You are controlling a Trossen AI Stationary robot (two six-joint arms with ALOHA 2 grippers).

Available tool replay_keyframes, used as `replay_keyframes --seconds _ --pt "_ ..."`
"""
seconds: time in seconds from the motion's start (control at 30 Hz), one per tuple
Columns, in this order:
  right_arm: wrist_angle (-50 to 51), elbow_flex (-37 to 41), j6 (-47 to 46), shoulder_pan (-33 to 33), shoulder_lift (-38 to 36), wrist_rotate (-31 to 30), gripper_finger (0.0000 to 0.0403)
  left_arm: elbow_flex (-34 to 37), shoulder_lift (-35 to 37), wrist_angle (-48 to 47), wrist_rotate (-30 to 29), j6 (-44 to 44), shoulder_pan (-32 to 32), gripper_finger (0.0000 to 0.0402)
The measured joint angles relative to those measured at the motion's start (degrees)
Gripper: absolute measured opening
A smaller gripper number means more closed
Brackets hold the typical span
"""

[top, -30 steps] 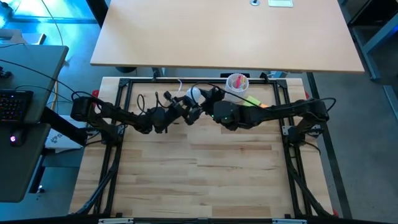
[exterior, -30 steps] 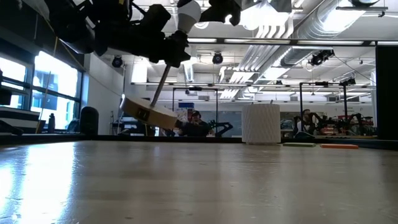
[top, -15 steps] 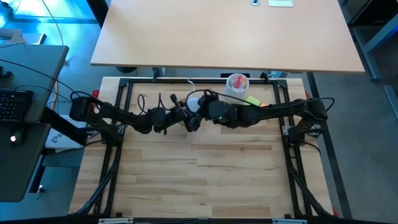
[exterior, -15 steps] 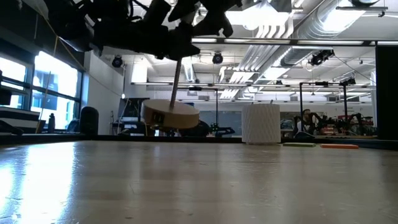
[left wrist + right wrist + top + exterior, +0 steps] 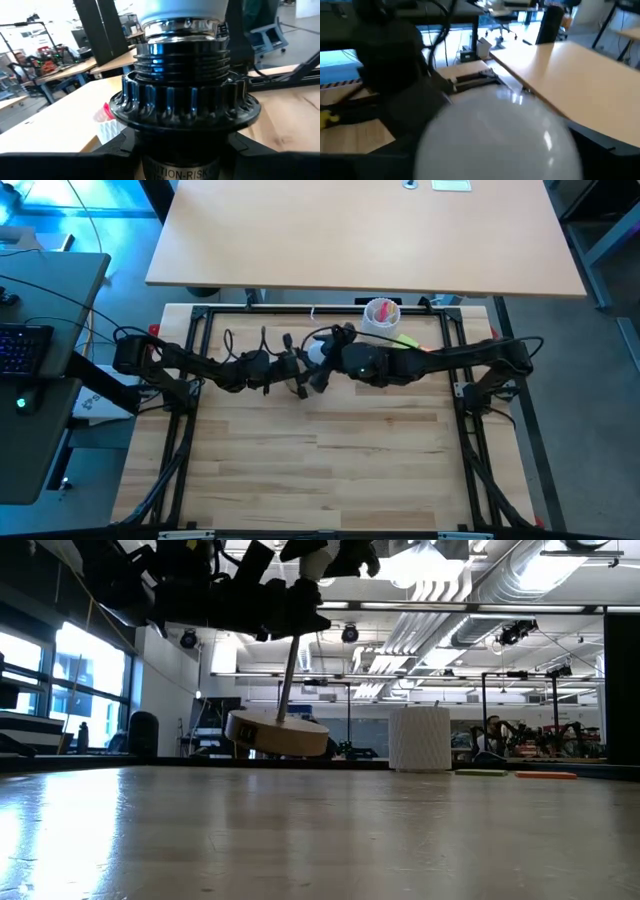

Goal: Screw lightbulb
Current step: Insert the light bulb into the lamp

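Two dark, jointed arms are seen, matte black throughout, with loose black cables looped along their links and dark fingers (image 5: pixel 303 376) at their tips.

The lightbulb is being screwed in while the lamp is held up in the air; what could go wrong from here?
1. The lamp's wooden base hangs tilted above the table; if the left gripper slips, it may drop.
2. The lightbulb sits only partly in the black socket, so the threads may cross.
3. The right gripper crowds the left one; they may collide.
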State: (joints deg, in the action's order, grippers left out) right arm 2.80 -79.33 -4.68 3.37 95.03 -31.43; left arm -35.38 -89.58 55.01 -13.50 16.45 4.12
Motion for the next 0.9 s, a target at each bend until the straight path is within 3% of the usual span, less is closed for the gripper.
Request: replay_keyframes --seconds 0.37,0.7,0.9 --pt "-0.81 -0.08 4.87 0.51 -0.86 1.57 0.0303 0.10 -0.04 -1.19 1.29 -0.83 0.05 0.0138" --pt "-7.64 -0.08 12.06 0.53 -1.15 2.65 0.0303 0.12 -0.07 -1.96 5.12 -2.40 0.81 0.0137" --pt "-6.70 -0.08 14.47 2.04 -4.78 2.62 0.0303 0.16 -0.09 -2.12 9.88 -4.70 2.66 0.0136"
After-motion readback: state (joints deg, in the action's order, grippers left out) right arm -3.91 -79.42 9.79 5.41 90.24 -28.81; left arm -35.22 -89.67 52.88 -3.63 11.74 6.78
